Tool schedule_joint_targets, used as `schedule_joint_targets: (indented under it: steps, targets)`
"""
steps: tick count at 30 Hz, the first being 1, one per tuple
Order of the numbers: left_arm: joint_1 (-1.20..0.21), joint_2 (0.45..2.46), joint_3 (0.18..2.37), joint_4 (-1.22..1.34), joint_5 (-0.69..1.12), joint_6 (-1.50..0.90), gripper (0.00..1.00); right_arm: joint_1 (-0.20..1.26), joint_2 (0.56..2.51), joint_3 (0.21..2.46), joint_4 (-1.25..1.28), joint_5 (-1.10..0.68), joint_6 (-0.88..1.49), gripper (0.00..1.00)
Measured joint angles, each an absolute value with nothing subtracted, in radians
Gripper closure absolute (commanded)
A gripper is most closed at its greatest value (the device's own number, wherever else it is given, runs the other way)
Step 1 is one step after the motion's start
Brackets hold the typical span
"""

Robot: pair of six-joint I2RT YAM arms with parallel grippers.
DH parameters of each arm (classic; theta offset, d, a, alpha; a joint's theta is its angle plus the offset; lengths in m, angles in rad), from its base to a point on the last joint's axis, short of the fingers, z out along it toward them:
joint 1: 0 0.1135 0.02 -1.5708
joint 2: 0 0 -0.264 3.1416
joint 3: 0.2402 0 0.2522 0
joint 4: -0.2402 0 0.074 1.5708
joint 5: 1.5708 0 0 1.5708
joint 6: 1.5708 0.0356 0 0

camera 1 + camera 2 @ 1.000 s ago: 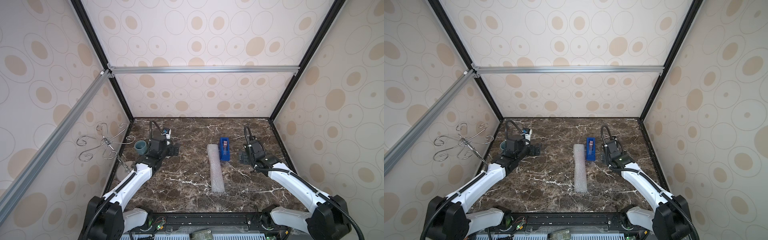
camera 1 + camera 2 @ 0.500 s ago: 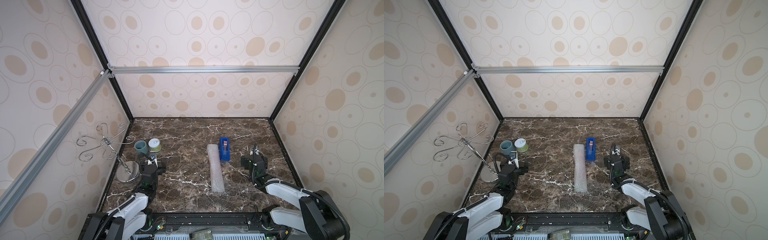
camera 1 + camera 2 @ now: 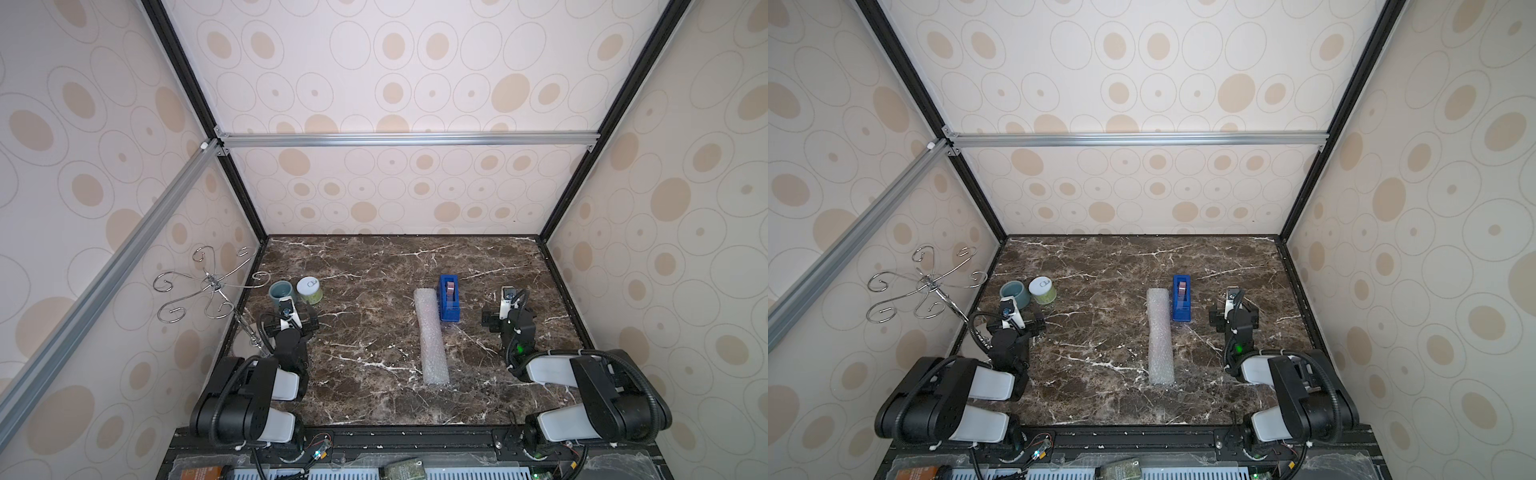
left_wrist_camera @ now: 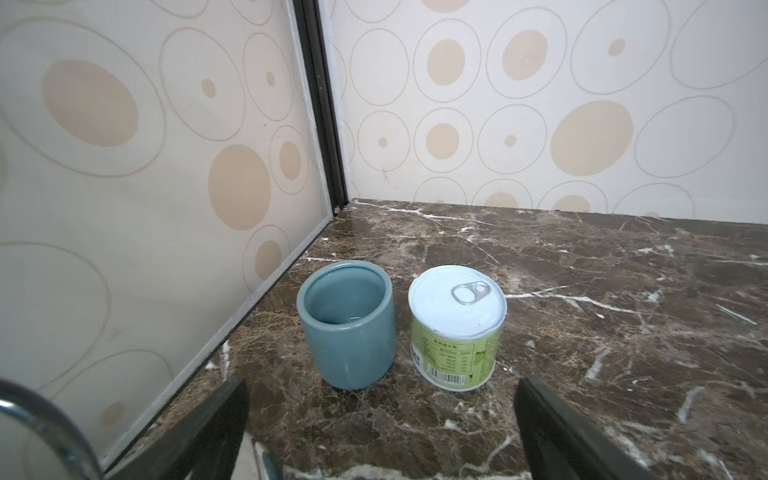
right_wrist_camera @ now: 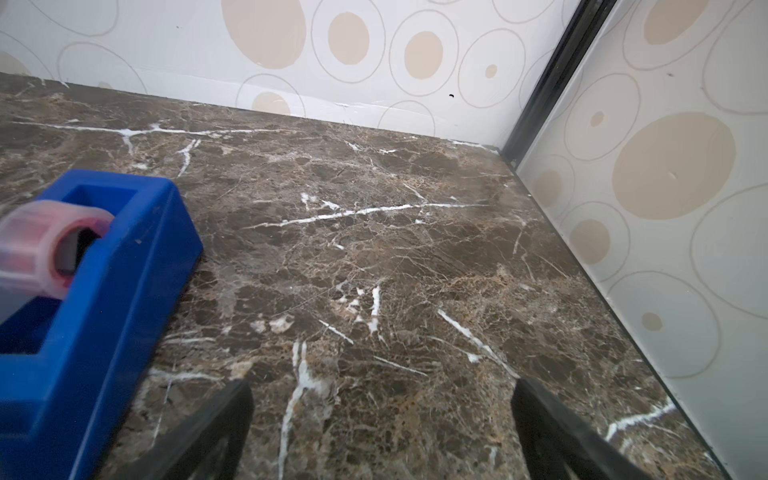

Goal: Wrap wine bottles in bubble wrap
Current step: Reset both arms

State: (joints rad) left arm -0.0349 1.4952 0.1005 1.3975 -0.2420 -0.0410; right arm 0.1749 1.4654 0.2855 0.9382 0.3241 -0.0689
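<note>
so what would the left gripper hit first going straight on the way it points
Probably the blue-grey cup, with the green pull-tab can right beside it; both stand just ahead of the open left gripper.

Dark brown marble tabletop (image 3: 374,266) with white veins. Just ahead of the left pincer (image 4: 380,390) stand a teal ceramic cup (image 4: 347,324) and, just beside it, a green-labelled tin can with a white pull-tab lid (image 4: 457,328). Between the two pincers lies a long whitish roll of bubble wrap (image 3: 431,336). A blue plastic tape dispenser (image 3: 449,303) sits just beside the roll's far end, on the side nearer the right pincer (image 5: 382,386)
</note>
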Motion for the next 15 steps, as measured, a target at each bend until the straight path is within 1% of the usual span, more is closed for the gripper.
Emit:
schedule_joint_targets:
  steps: [2,4,9,15]
  targets:
    - [-0.028,1.567,0.101,1.462,-0.189,-0.040,0.00,0.161,1.523,0.287,0.984,0.313,-0.068,0.01]
    - [-0.028,1.583,0.107,1.454,-0.154,-0.038,0.00,0.155,1.558,0.296,0.986,0.313,-0.067,0.00]
    - [-0.025,1.584,0.208,1.393,-0.083,-0.031,0.00,0.109,1.559,0.386,0.888,0.267,-0.034,0.00]
    - [-0.025,1.582,0.221,1.366,-0.061,-0.029,0.00,0.092,1.554,0.403,0.855,0.245,-0.014,0.01]
